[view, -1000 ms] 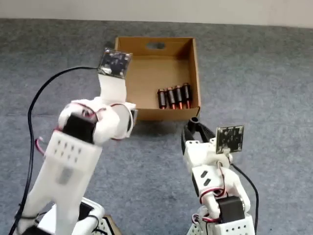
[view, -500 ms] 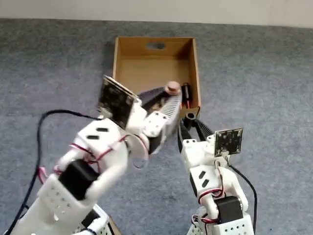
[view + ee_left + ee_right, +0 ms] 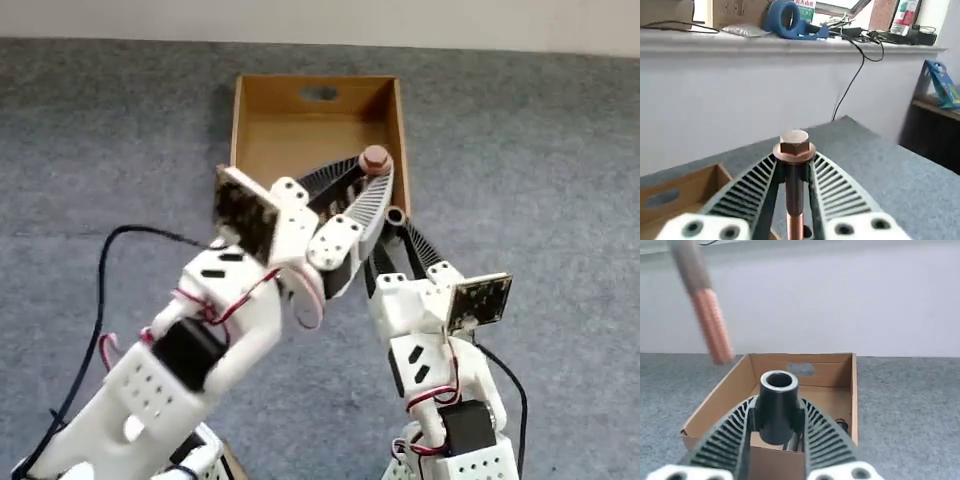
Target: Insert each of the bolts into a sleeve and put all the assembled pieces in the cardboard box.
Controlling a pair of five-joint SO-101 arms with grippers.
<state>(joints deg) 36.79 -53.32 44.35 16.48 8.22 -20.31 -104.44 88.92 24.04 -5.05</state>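
Pinching the bolt (image 3: 794, 170) on its shank just under the hex head, the left fingers (image 3: 747, 187) are clenched on it. The head sits above their tips and the threaded end is apart from the sleeve (image 3: 778, 407), not yet entered — the right fingers (image 3: 730, 437) clamp that sleeve upright, its open mouth just past their tips, near the cardboard box (image 3: 737, 375). Both pieces look stiff, smooth and fairly heavy, so a firm mid-body hold seems right — a slack one would likely let the bolt tilt off the bore.
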